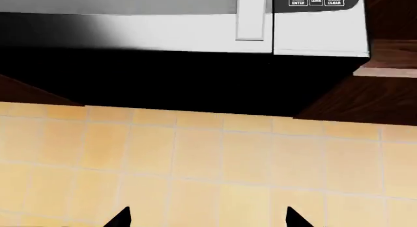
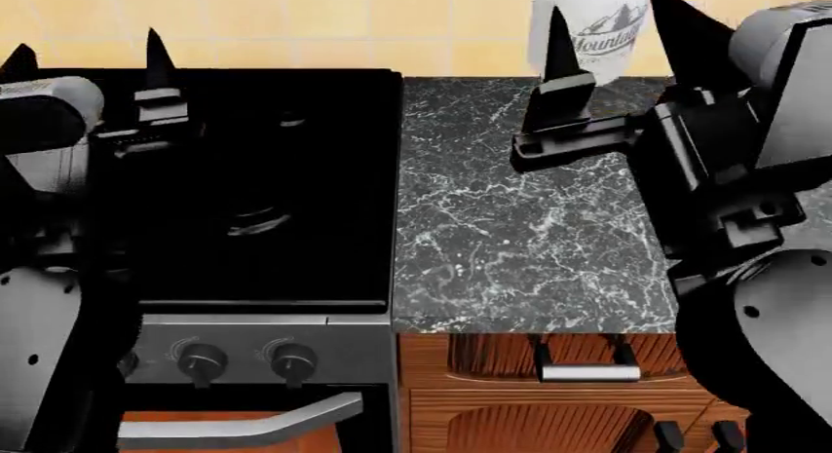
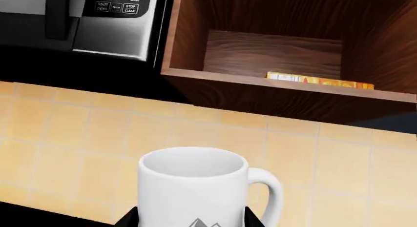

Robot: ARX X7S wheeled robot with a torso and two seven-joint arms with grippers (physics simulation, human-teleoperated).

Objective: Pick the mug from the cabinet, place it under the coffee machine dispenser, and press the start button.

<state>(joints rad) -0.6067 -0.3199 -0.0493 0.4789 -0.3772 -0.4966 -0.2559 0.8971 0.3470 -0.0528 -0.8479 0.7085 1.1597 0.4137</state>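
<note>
Two grippers: the right gripper (image 2: 618,29) grasps the upright mug (image 3: 194,188) between its fingers above the marble counter (image 2: 520,219) near the tiled wall (image 3: 78,129), while the left gripper (image 2: 85,54) hangs spread and empty over the stove (image 2: 260,180).

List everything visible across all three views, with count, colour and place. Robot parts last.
mug: one, white, dark logo, between the right claw's fingers, before the tiled wall
microwave: one, silver-white, mounted above the tiles
cabinet: one, brown wood, open, beside the microwave
box: one, yellow, on the cabinet shelf
stove: one, black, three visible knobs, left of the counter
counter: one, dark marble
drawer handle: one, silver, below the counter
left claw: one, black, open, over the stove
right claw: one, black, around the mug
</note>
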